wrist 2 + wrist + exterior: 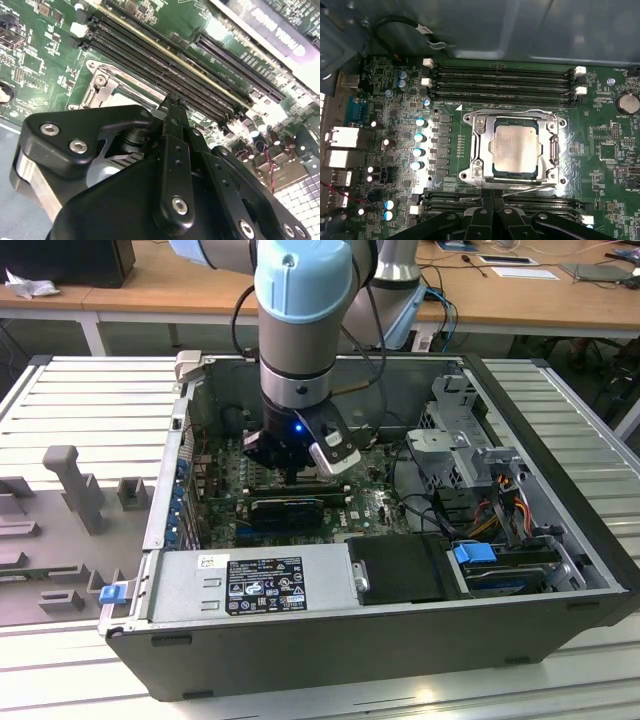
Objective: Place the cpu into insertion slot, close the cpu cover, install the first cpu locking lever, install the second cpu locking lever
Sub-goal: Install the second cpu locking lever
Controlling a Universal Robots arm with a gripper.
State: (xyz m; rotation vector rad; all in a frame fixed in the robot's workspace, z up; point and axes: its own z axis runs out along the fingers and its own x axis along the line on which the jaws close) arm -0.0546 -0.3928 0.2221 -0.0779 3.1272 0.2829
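Note:
In the first wrist view the cpu (515, 149) lies flat in the insertion slot (516, 175) on the green board. The silvery cpu cover (553, 150) is down around it, its cut-out framing the chip's pale metal top. One thin locking lever (520, 111) runs along the cover's edge beside the memory slots. A second lever (530, 189) lies slanted along the opposite edge. My gripper (493, 196) is shut, its fingertips together right at this second lever. In the second wrist view my gripper (171, 102) points down at the socket's metal corner (101, 90). The exterior view has my gripper (290, 472) low inside the computer case.
Long black memory slots (500, 82) flank the socket on two sides. In the exterior view a black card (285, 508) stands just before the gripper. The power supply (250, 585), drive cage (470, 455) and loose cables (500, 510) crowd the case. Case walls (165, 490) close it in.

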